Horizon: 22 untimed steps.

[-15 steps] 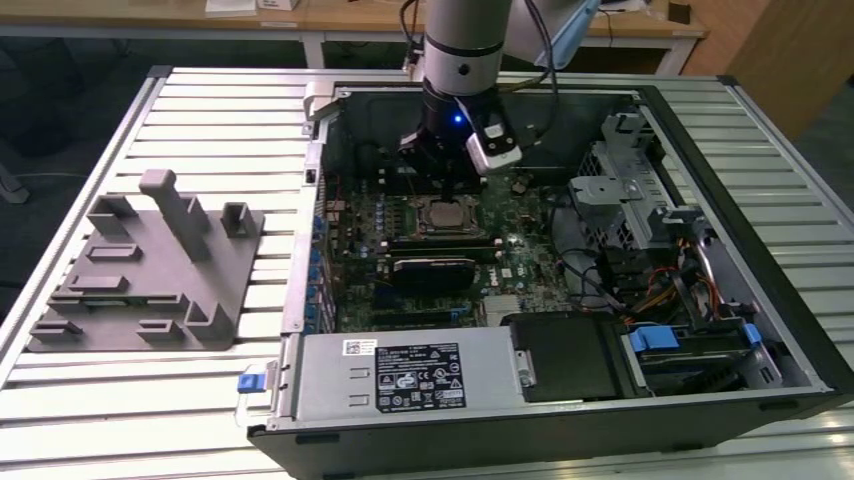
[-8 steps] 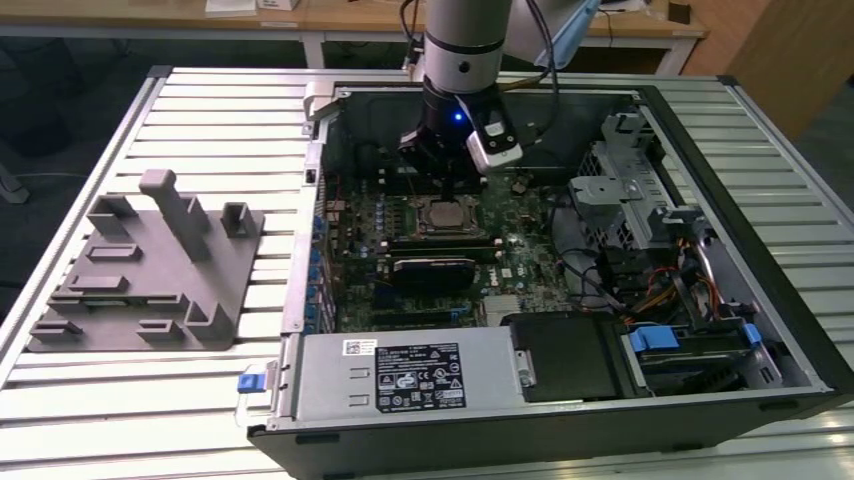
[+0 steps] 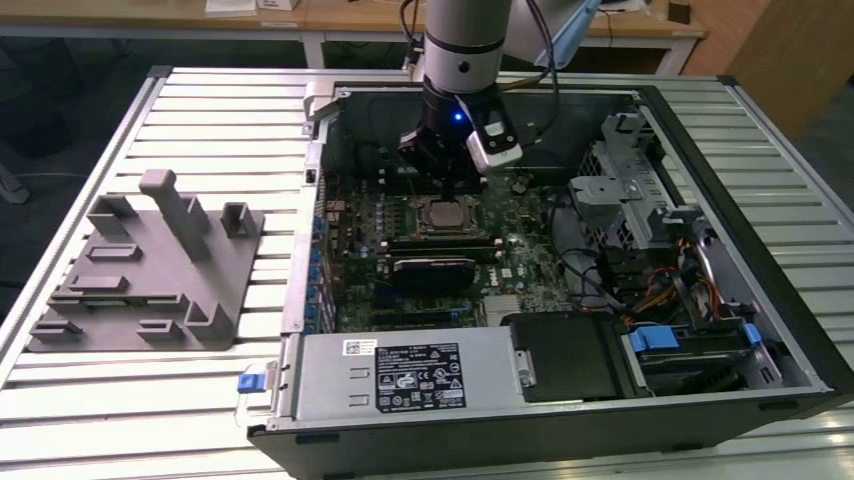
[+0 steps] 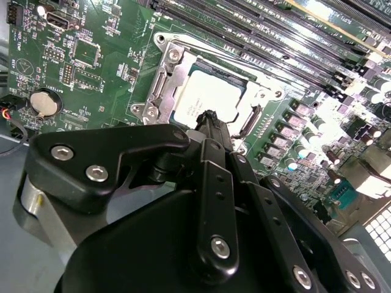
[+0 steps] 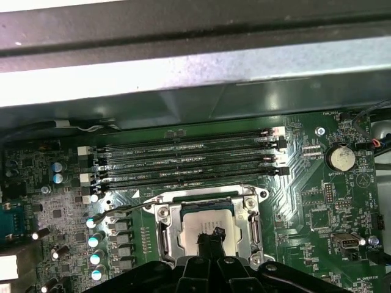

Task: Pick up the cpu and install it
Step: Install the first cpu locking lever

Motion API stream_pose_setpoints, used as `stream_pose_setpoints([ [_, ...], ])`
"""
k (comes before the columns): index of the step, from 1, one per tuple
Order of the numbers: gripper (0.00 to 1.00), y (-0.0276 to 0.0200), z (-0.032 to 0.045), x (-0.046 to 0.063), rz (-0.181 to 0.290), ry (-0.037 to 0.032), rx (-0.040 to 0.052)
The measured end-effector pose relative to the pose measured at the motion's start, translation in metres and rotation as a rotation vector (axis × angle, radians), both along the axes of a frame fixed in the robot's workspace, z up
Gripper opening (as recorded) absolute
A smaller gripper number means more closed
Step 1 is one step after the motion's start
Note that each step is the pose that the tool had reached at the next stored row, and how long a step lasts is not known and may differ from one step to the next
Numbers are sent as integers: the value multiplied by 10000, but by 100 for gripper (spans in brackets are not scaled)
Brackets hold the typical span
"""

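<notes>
The cpu [image 4: 204,97] is a silvery-white square lying flat in the motherboard's metal-framed socket [image 4: 160,91]. It also appears in the first wrist view, where the cpu [image 5: 204,221] sits below the memory slots. My gripper [image 4: 211,117] hangs just over the chip's near edge with its black fingertips pressed together, and nothing is between them. In the exterior view my gripper [image 3: 445,190] is inside the open computer case, directly above the socket with the cpu [image 3: 445,215].
A grey fixture [image 3: 147,270] stands on the slatted table at the exterior view's left. Inside the case are a black card [image 3: 434,268], a power supply [image 3: 400,375] and drive bays [image 3: 641,210]. Memory slots [image 5: 183,162] and a coin battery [image 5: 341,157] flank the socket.
</notes>
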State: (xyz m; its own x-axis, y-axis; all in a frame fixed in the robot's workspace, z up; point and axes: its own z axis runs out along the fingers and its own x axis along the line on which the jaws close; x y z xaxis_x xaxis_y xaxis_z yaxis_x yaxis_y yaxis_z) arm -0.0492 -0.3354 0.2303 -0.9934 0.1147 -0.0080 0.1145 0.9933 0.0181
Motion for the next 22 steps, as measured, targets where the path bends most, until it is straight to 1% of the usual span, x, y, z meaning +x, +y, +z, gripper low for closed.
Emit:
stream_pose_setpoints([
  [7,11,0,0,-79,0,0,0],
  [22,11,0,0,-344,0,-1,3],
])
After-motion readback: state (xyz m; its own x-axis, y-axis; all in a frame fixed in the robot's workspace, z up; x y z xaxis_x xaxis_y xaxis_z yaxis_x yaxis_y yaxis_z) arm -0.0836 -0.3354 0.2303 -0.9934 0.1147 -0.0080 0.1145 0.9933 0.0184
